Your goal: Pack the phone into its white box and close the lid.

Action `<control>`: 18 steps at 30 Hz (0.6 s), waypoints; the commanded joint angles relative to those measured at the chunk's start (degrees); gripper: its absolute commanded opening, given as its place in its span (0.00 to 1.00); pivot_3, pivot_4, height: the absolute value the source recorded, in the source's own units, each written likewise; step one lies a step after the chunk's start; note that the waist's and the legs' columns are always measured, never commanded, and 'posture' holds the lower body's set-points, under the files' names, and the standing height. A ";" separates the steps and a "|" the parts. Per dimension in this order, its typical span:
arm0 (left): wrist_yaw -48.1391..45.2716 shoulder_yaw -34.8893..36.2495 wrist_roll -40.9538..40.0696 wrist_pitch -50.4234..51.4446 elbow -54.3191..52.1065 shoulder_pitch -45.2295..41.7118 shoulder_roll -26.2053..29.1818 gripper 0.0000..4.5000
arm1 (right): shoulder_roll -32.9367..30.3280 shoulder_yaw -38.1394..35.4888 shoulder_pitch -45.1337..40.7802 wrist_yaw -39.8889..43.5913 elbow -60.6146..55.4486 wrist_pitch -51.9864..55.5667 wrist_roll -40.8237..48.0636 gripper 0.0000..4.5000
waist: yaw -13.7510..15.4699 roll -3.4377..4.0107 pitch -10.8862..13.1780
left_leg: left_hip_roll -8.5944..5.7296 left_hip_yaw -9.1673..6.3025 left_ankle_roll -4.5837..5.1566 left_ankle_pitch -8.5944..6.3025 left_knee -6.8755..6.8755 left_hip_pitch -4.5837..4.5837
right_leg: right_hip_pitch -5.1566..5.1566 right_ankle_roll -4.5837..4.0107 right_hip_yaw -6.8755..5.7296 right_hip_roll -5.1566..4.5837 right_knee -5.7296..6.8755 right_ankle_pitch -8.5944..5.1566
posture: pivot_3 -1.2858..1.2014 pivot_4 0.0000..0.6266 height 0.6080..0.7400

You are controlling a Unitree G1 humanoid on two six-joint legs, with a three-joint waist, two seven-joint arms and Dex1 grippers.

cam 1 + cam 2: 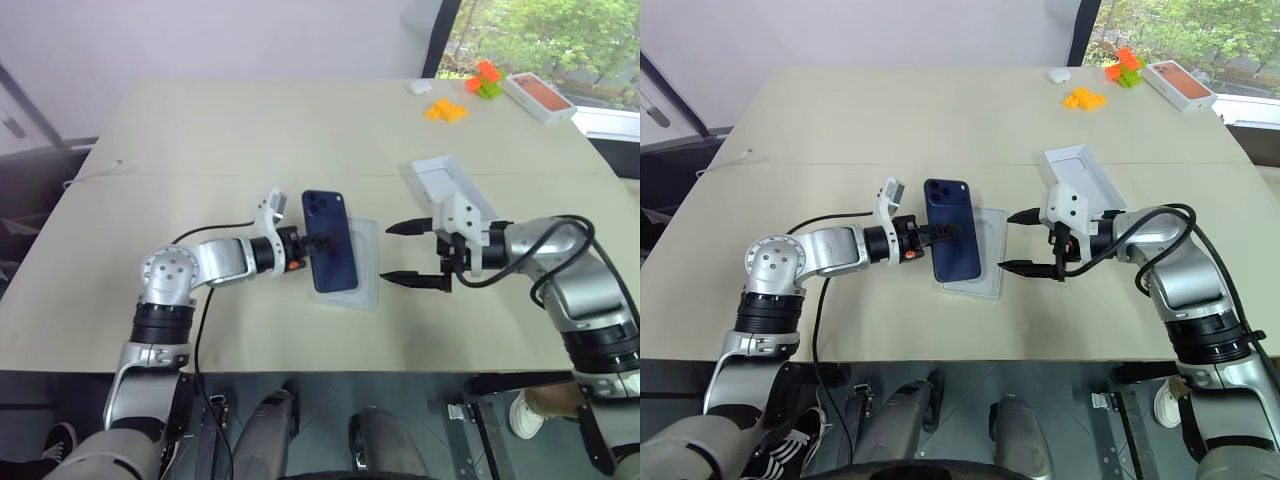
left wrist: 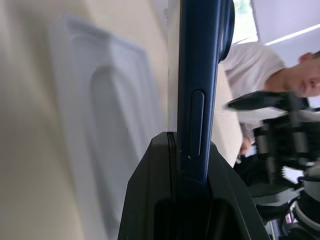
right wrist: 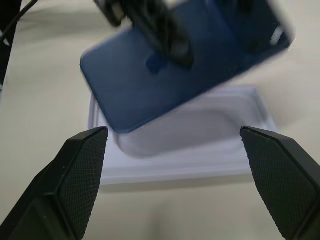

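A pale beige bench [image 1: 250,140] stands before a grey wall, with a window and green trees at the far right corner. Above its near middle hangs the phone [image 1: 330,240], a dark navy slab with a glossy back and a camera cluster in its far corner. The left gripper [image 1: 318,244] has its fingers clamped on the phone's left long edge, holding it clear of the bench and over the white box [image 1: 368,262], a shallow white tray with low walls lying flat just under and to the right of the phone. The right gripper [image 1: 405,253] is just to the right of the phone, its two black fingers spread wide apart with nothing between them, tips pointing at the phone but not touching it. Behind that wrist lies a second white box part [image 1: 448,180], tilted on the bench.

The left wrist view looks along the phone's thin edge, showing a long side button and the camera bump, both fingers [image 2: 150,200] pressed against the slab's two faces; a person in a white shirt [image 2: 245,65] is in the background. The right wrist view shows the phone's flat blue face from the side, hovering above the box's moulded inner recess [image 3: 200,130]. At the far right of the bench sit orange and green blocks [image 1: 470,95] and a white box with an orange-red top [image 1: 540,97].
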 commanded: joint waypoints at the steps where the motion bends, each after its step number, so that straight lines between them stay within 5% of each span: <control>1: -1.19 0.58 0.70 1.66 -0.83 -1.61 -1.92 0.00 | 0.93 -4.20 0.96 -0.15 -0.08 -5.27 2.01 0.98 | 0.19 0.01 0.00 | 0.00 -0.02 0.02 -0.02 0.00 0.01 | 0.06 0.00 -0.02 0.01 0.00 0.00 | 0.52 0.24 1.00; 18: -3.79 3.73 10.81 6.31 7.62 -4.53 -7.10 0.00 | 1.48 -3.36 2.28 -1.61 -0.02 -9.95 0.54 0.98 | 0.44 0.01 -0.01 | 0.00 -0.04 0.11 -0.11 0.18 0.15 | 0.30 0.01 -0.05 -0.01 -0.04 0.00 | 0.52 0.24 1.00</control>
